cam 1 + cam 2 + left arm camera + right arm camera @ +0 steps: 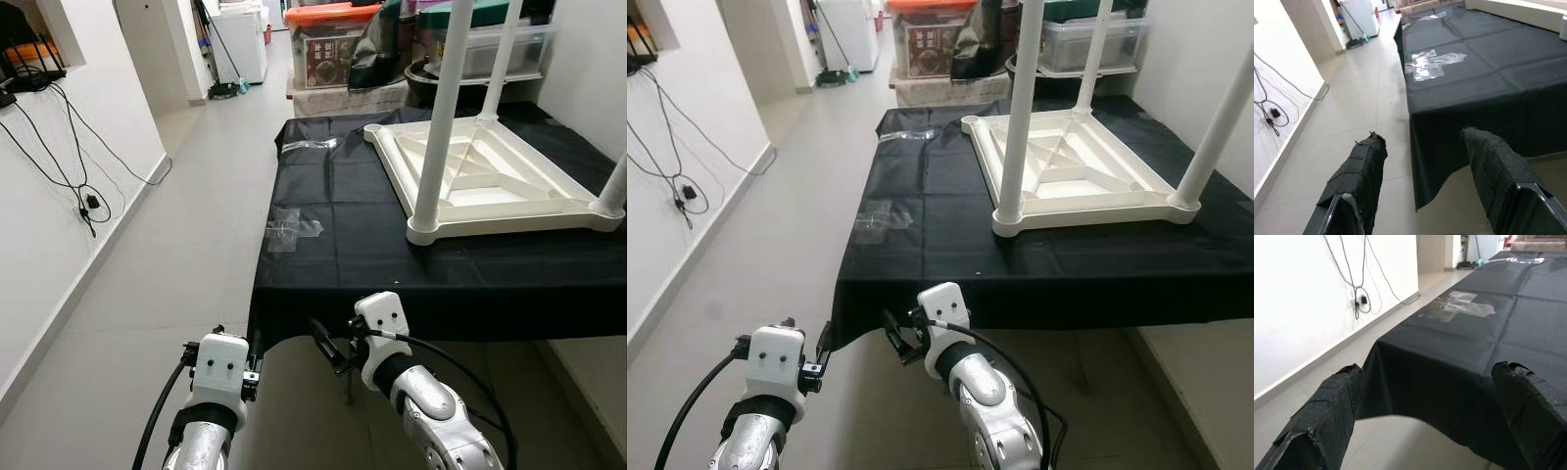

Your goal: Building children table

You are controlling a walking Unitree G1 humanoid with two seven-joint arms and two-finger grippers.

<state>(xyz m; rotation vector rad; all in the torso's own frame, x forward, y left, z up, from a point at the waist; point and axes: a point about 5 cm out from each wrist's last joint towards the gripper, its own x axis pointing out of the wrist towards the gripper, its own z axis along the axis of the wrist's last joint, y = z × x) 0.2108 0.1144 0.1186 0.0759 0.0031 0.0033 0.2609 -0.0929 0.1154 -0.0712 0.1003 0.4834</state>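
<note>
Tabletop (490, 181) lies inverted, far right on the black cloth (323, 225), legs (441, 108) fitted. Left gripper (1425, 191) and right gripper (1430, 421) spread wide, empty, near the cloth edge. Assembly appears nearly complete.

We see the upturned children's table (490, 171) cut by the frame: its legs (446, 108) run out past the top edge, and the right corner leg shows as a stub. The black-draped worktop (392, 259) runs off the right edge. What lies on the cloth in clear plastic strips (292, 229) is tape.
</note>
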